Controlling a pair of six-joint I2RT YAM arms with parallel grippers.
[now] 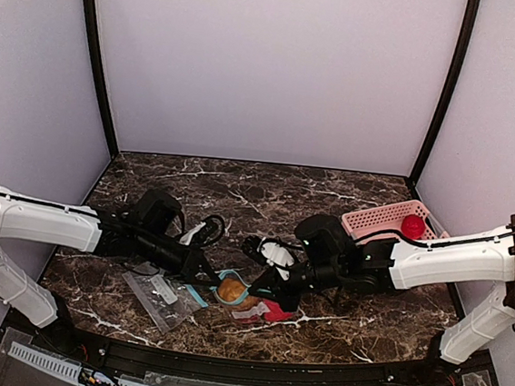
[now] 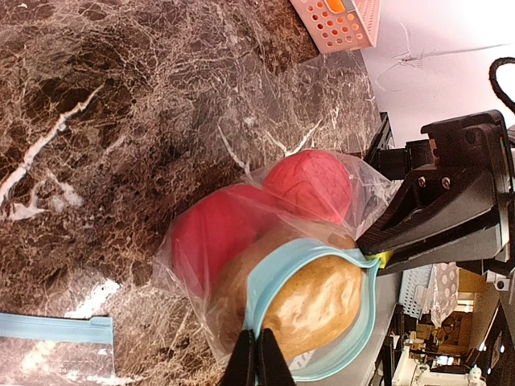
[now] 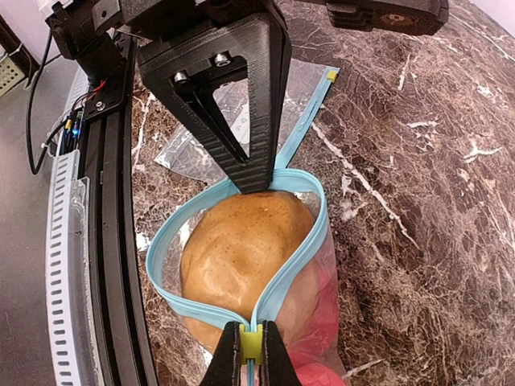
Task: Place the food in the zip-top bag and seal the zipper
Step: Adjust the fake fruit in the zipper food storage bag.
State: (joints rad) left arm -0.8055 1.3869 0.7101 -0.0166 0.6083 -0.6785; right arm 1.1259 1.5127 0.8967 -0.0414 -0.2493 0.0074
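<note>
Though the left gripper [image 2: 257, 358] and right gripper [image 3: 250, 354] are each clamped on one end of the zipper [image 3: 299, 178], it bows open in a loop, its long axis running gripper to gripper. The bag [image 2: 193, 257] sits on the table between the arms, with the brown piece [image 3: 237, 249] at the mouth and the red pieces [image 2: 310, 185] deeper. From above, both grips are hidden.
</note>
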